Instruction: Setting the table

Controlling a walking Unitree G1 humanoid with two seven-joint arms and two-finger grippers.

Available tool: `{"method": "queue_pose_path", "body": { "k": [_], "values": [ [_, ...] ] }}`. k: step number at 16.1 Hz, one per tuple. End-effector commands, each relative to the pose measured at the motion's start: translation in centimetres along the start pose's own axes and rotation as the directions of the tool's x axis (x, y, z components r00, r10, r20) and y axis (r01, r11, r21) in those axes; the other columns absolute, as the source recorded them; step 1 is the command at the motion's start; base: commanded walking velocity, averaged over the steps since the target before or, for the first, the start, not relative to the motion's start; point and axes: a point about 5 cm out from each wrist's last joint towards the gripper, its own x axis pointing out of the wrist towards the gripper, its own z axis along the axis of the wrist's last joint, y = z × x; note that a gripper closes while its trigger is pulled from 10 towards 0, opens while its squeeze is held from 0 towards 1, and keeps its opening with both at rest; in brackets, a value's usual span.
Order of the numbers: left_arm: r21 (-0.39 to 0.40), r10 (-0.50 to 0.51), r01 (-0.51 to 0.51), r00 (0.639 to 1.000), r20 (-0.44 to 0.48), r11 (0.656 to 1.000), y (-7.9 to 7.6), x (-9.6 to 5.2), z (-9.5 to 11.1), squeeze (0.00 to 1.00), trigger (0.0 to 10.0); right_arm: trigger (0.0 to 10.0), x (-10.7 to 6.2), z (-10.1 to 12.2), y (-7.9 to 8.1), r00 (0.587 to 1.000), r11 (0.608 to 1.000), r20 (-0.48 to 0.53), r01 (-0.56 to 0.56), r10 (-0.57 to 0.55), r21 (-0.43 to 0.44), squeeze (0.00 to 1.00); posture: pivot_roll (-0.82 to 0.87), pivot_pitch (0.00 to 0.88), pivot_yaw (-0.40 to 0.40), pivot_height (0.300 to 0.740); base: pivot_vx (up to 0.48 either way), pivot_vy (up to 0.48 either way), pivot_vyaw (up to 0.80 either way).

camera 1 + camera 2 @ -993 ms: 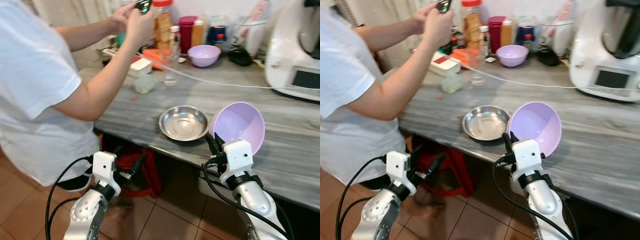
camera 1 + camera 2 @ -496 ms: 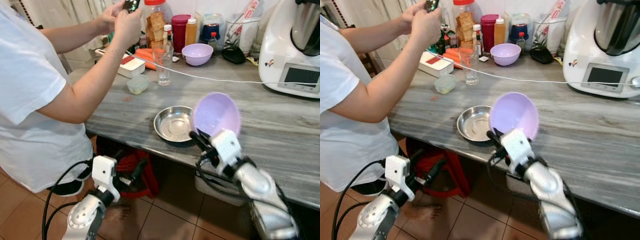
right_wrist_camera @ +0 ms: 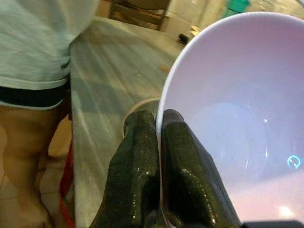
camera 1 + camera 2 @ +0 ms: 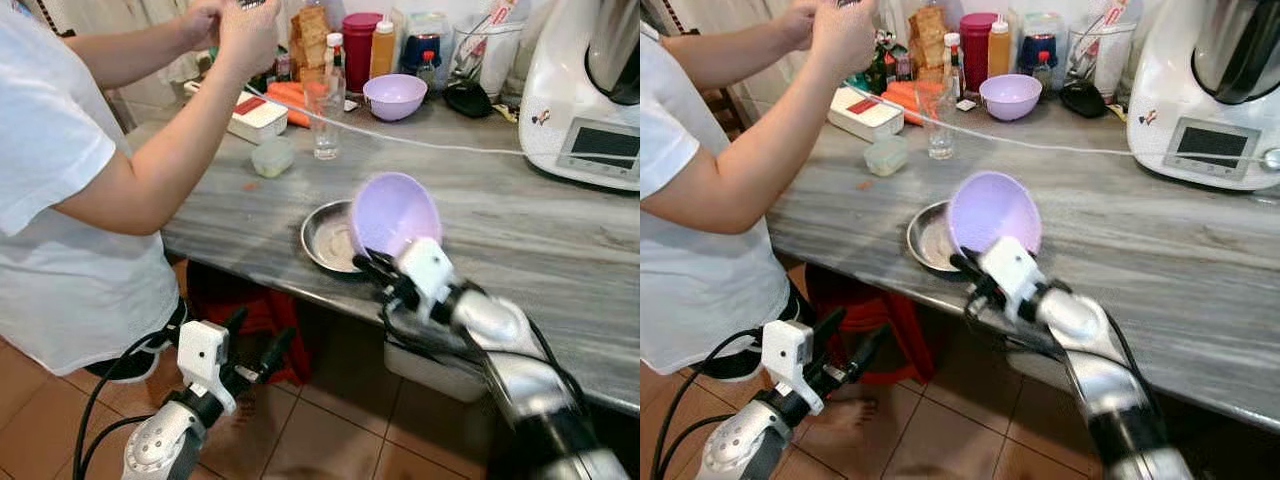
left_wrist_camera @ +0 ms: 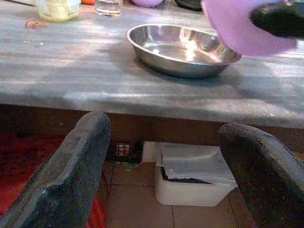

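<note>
The right gripper [image 4: 375,272] has the purple bowl [image 4: 393,213] pinched by its rim, both black fingers [image 3: 142,180] pressed tight together on the near edge, and the bowl hangs in the air, tilted with its mouth facing the robot. It sits just above the right side of the steel dish [image 4: 328,236], which lies flat near the front edge of the grey counter [image 4: 560,250]. So the bowl is in hand but not yet set down, and placing it looks like the step in progress; whether it belongs in the dish or beside it, I cannot say. A second purple bowl [image 4: 394,96] waits at the back among the jars and bottles, well apart from the gripper, so by my reckoning most of the table-setting is still ahead. The left gripper [image 5: 164,175] is roughly level with the counter top, in front of its edge, fingers spread wide with nothing between them. A person [image 4: 70,190] in a white shirt stands at the robot's left, hands raised over the far end of the counter.
</note>
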Motion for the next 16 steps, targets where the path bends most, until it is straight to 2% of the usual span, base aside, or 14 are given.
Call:
{"method": "queue_pose_path", "body": {
  "k": [1,4,8,11,16],
  "values": [
    [0.014,0.002,-0.002,1.000,0.006,1.000,0.3,-0.4,0.4,0.00,10.0,10.0,1.0,0.7,-0.1,0.999,0.998,0.020,-0.047,0.048,-0.043,0.00,-0.04,0.120,0.064,0.740,0.000,0.000,0.00],
    [0.016,0.017,-0.017,1.000,0.011,1.000,0.3,-0.5,0.6,0.00,10.0,10.0,1.7,1.0,-1.0,0.997,0.996,0.025,-0.066,0.067,-0.064,0.00,-0.03,0.122,0.057,0.740,0.000,0.000,0.00],
    [0.016,0.029,-0.030,0.999,0.014,0.999,0.3,-0.7,0.7,0.00,10.0,10.0,1.4,0.3,-1.3,0.998,0.997,0.019,-0.050,0.052,-0.065,0.00,-0.02,0.118,0.060,0.740,0.000,0.000,0.00],
    [0.026,0.005,-0.005,1.000,0.006,1.000,0.3,0.1,1.0,0.00,10.0,10.0,1.3,-0.8,-2.1,0.998,0.997,-0.039,-0.048,0.045,-0.063,0.00,-0.03,0.111,0.078,0.740,0.000,0.000,0.00],
    [0.033,0.002,-0.003,1.000,0.006,0.999,0.6,0.6,1.3,0.00,10.0,10.0,-0.1,-2.6,-2.5,0.991,0.999,-0.129,-0.033,0.028,-0.033,0.00,-0.03,0.101,0.085,0.740,0.000,0.000,0.00]
  ]
}}
